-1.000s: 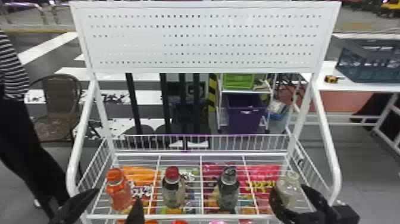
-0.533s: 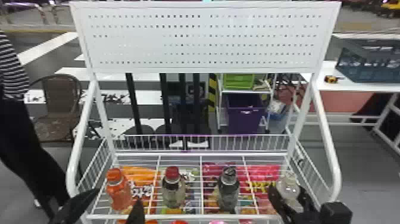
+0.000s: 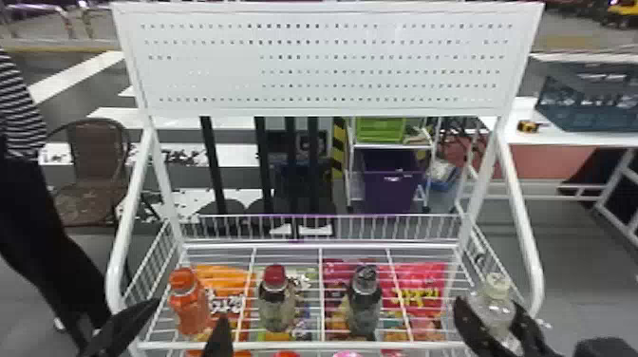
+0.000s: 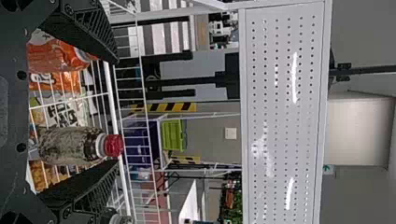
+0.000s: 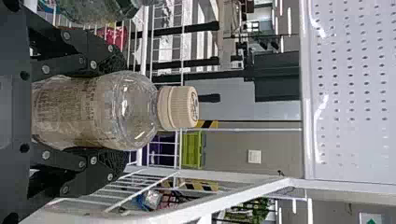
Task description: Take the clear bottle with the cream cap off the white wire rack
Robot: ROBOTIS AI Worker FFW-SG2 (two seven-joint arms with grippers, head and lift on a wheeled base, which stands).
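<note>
Both fingers parted, the right gripper point(image 3: 490, 305) clasps the clear bottle point(image 5: 126, 111).

Bottle point(image 5: 126, 109), one: clear, round-shouldered, small print on the body; ribbed cream cap point(image 5: 176, 107) in place. Pose: upright, gripped between the fingers of the right tool point(image 3: 489, 309), at the right-hand end of the rack.

White wire rack point(image 3: 285, 345), one: standing upright; gridded shelf, low wire sides, curved tubular side rails, perforated panel above.
</note>
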